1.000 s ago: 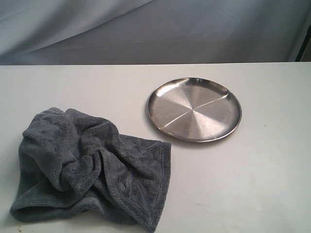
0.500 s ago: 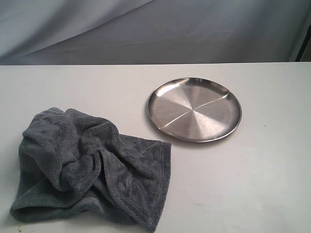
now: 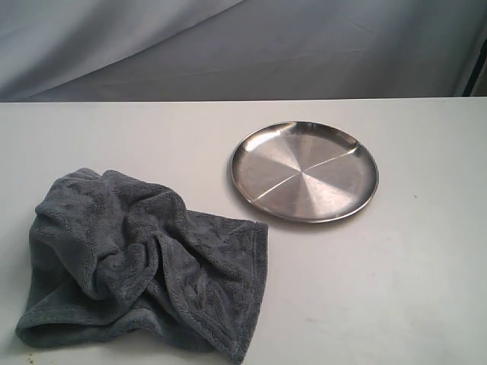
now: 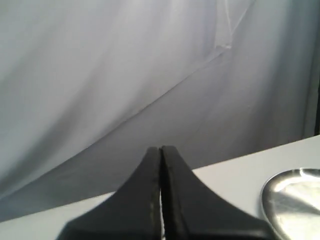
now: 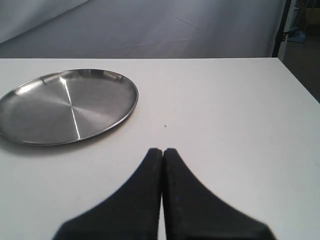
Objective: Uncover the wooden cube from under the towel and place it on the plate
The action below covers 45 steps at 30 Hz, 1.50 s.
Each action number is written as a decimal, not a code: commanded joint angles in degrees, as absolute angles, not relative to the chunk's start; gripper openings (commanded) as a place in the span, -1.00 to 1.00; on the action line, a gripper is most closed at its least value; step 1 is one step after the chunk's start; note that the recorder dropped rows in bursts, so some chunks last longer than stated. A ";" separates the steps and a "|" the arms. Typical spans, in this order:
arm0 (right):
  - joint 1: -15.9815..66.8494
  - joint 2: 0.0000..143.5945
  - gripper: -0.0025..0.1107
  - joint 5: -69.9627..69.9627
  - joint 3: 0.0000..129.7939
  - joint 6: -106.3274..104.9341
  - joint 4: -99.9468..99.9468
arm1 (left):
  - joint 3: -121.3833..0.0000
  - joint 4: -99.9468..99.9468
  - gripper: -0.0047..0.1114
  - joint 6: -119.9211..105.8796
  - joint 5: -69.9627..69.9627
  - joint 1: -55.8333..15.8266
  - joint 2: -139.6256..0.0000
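Right now the towel is lying in a bumpy heap on the left side of the white table. The plate is sitting close to it, farther back and to the right. The wooden cube is not showing, so I cannot tell where it is. The left gripper is squeezing its jaws tight together and holding nothing. The right gripper is doing the same away from the plate.
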<state>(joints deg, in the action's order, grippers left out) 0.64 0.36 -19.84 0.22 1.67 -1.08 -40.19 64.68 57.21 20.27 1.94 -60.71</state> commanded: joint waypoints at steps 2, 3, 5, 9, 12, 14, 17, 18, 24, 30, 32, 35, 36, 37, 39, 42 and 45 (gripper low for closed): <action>0.93 0.00 -0.96 -19.66 0.00 1.75 -1.33 | -45.77 87.05 -0.92 78.38 15.18 1.66 -62.10; 0.93 0.00 -0.96 -19.66 0.00 1.75 -1.33 | -46.81 92.06 -0.92 83.00 15.95 1.66 -62.10; 0.93 0.00 -0.96 -19.66 0.00 1.75 -1.33 | -48.93 99.95 -0.92 93.68 19.61 1.66 -62.10; 0.93 0.00 -0.96 -19.66 0.00 1.75 -1.33 | -51.51 99.95 -0.92 99.59 27.52 1.66 -62.32; 0.93 0.00 -0.96 -19.66 0.00 1.75 -1.33 | -52.13 99.95 -0.92 102.31 31.90 1.66 -62.32; 0.93 0.00 -0.96 -19.66 0.00 1.75 -1.33 | -52.13 99.95 -0.92 102.67 34.26 1.66 -62.32; 0.93 0.00 -0.96 -19.66 0.00 1.75 -1.33 | -52.13 99.95 -0.92 99.56 38.19 1.66 -62.21; 0.93 0.00 -0.96 -19.66 0.00 1.75 -1.33 | -52.13 99.95 -0.92 97.58 38.99 1.66 -62.21; 0.93 0.00 -0.96 -19.66 0.00 1.75 -1.33 | -52.13 99.95 -0.92 90.83 27.80 1.66 -61.98; 0.93 0.00 -0.96 -19.66 0.00 1.75 -1.33 | -52.13 99.95 -0.92 90.88 20.50 1.66 -61.98; 0.93 0.00 -0.96 -19.66 0.00 1.75 -1.33 | -52.13 99.95 -0.92 90.75 18.84 1.66 -61.98; 0.93 0.00 -0.96 -19.66 0.00 1.75 -1.33 | -52.13 99.95 -0.92 90.86 17.49 1.66 -61.98; 0.93 0.00 -0.96 -19.66 0.00 1.75 -1.33 | -52.13 99.95 -0.92 90.86 17.59 1.66 -61.98; 0.93 0.00 -0.96 -19.66 0.00 1.75 -1.33 | -52.13 99.95 -0.92 90.86 18.05 1.66 -61.98; 0.93 0.00 -0.96 -19.66 0.00 1.75 -1.33 | -51.99 99.95 -0.92 90.86 18.67 1.66 -61.98; 0.93 0.00 -0.96 -19.66 0.00 1.75 -1.33 | -51.84 98.39 -0.92 88.62 19.06 1.66 -62.13; 0.93 0.00 -0.96 -19.66 0.00 1.75 -1.33 | -49.51 80.23 -0.92 69.51 19.73 1.66 -62.13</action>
<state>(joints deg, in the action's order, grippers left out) 0.64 0.36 -19.84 0.22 1.67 -1.08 -51.21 94.00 83.51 19.42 1.94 -62.03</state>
